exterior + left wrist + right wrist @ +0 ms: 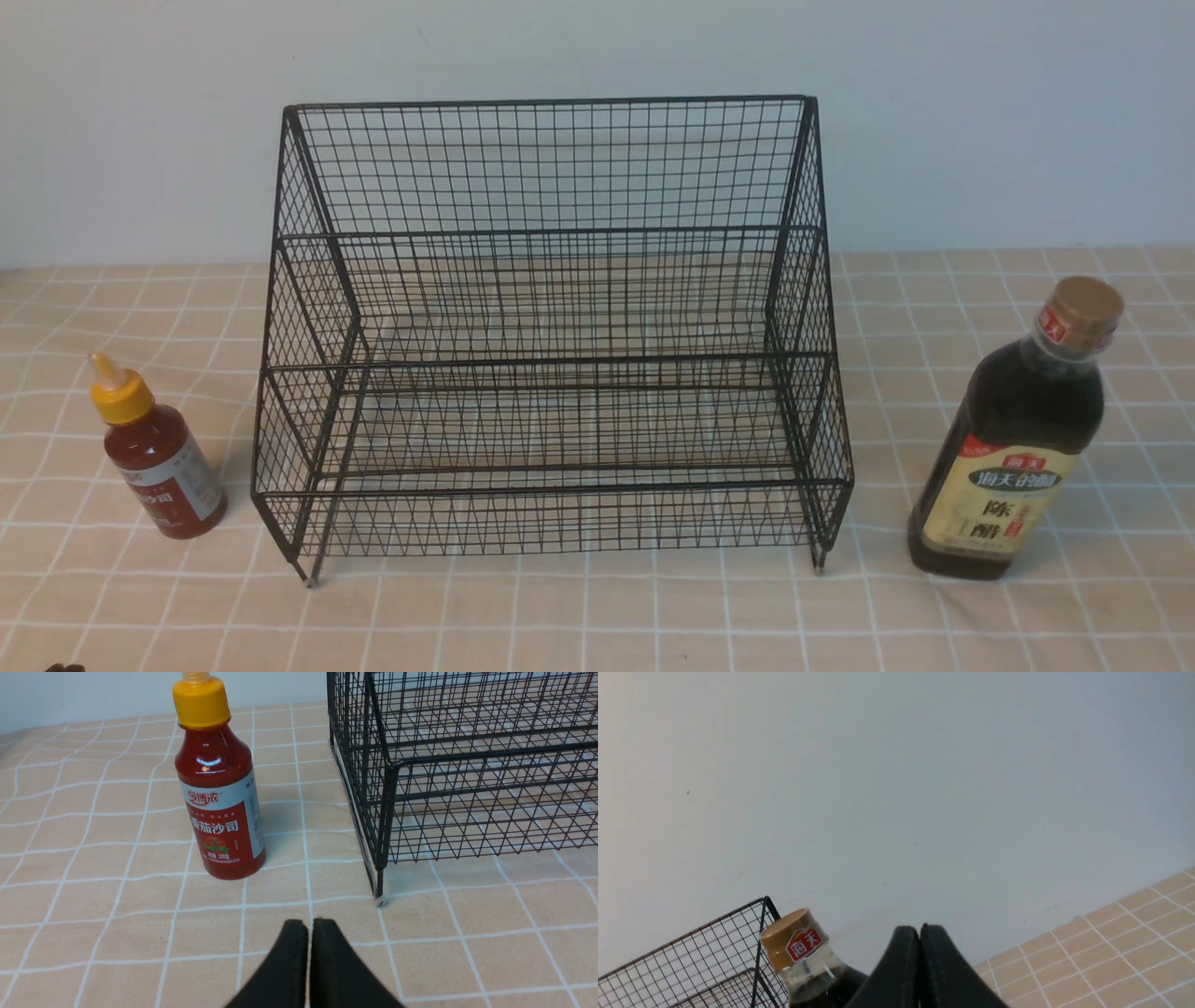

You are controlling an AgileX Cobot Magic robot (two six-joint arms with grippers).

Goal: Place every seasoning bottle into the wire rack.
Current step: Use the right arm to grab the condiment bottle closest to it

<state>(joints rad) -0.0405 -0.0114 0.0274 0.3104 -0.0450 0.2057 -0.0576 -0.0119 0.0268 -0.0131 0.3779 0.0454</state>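
Front view shows you the black wire rack (551,487) standing on its short feet in the middle of the checked tablecloth (597,616), its tall back toward the pale wall (597,47). You have the small red sauce bottle (163,462) with its yellow nozzle cap upright on the cloth just left of the rack's near left corner, apart from it. The tall dark vinegar bottle (1013,448), with a gold cap and cream-green label, stands upright on the cloth to the right of the rack, near its near right corner and not touching it. Neither arm is clearly visible to you here.

Left wrist view gives you the left gripper (310,926) with its two black jaws pressed together and nothing between them. It sits above bare cloth on the near side of the sauce bottle and the rack's near left foot.

Right wrist view gives you the right gripper (920,931), jaws likewise closed tight and empty. You see the vinegar bottle's cap and shoulder just beside it, with a top corner of the rack behind the bottle.
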